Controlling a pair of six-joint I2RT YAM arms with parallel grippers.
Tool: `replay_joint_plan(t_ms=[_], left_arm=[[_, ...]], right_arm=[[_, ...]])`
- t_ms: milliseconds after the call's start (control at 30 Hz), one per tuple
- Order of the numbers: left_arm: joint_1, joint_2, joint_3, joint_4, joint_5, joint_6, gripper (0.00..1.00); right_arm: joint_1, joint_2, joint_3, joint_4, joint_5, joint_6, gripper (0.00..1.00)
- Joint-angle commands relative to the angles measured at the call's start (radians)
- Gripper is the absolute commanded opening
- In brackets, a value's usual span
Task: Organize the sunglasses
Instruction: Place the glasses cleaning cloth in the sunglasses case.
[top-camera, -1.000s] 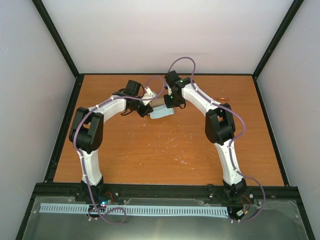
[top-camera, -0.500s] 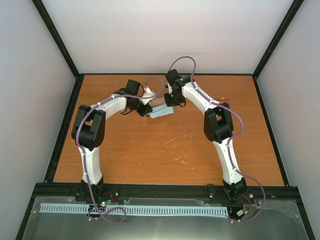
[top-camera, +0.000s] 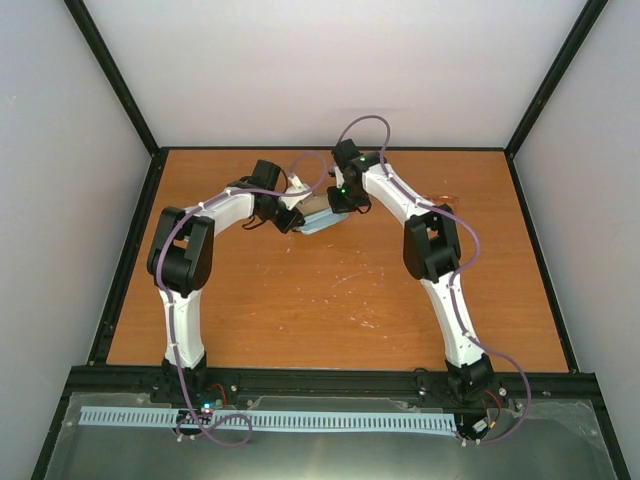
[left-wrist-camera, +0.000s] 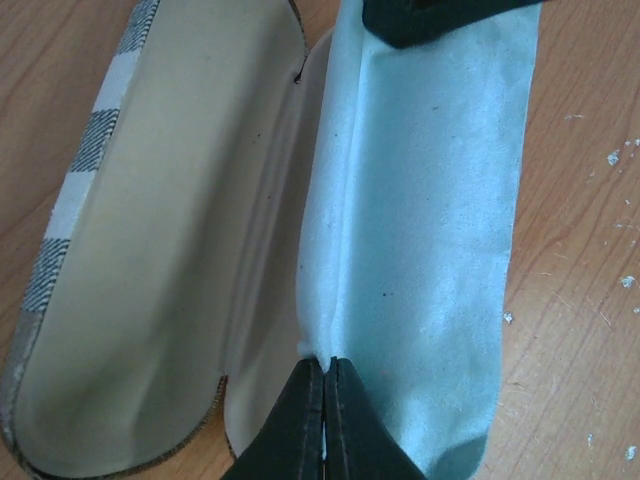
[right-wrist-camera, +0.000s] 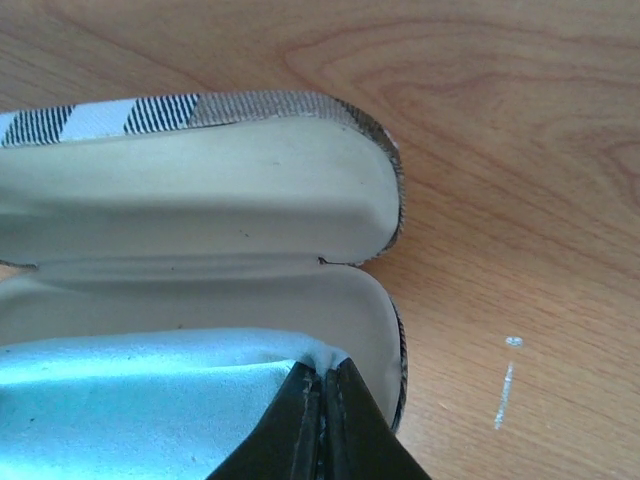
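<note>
Two arms reach out from the near edge over the table (top-camera: 330, 320), bare wood w/ a few white scuffs (top-camera: 352, 278) mid-way, and meet at the far centre. L gripper (left-wrist-camera: 325, 372) has its fingers pressed together on a pinch of the cloth (left-wrist-camera: 430, 220) at one short end. R gripper (right-wrist-camera: 322, 378) is clamped the same way on the opposite end. Prob. reason for the 2-point hold: the cloth is thin and floppy, so keeping it stretched btwn both arms lets it go down flat into the case (left-wrist-camera: 170, 230) instead of bunching. Case lies open on the table, both halves facing up, cream lining showing. The cloth covers one half, w/ one long edge a little short of the hinge crease. Its outer edge hides that rim, so I cannot tell if it is fully seated or draped over. Other half is bare lining. Sunglasses (top-camera: 449, 197): not in the case, not in either wrist view. A faint orange-tinted shape on the table just beyond the R forearm, well apart from the case, is most likely them, but it's too small to be sure. My read: cloth goes in first as a liner, glasses after. Writing/brands: none readable. The case's outside shows only brown w/ grey-white striped bands, no logo visible.
</note>
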Motion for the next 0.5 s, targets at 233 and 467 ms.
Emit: replay_joint_plan(t_ms=[233,467], left_arm=[[0.009,0.016,-0.001,-0.014,0.016,0.008,0.00],[0.009,0.023,-0.026,-0.004,0.003,0.013,0.01]], right_arm=[[-0.005,0.040,-0.016,-0.014,-0.045,-0.008,0.03],[-0.004,0.012,-0.112,0.023,-0.042,0.006,0.03]])
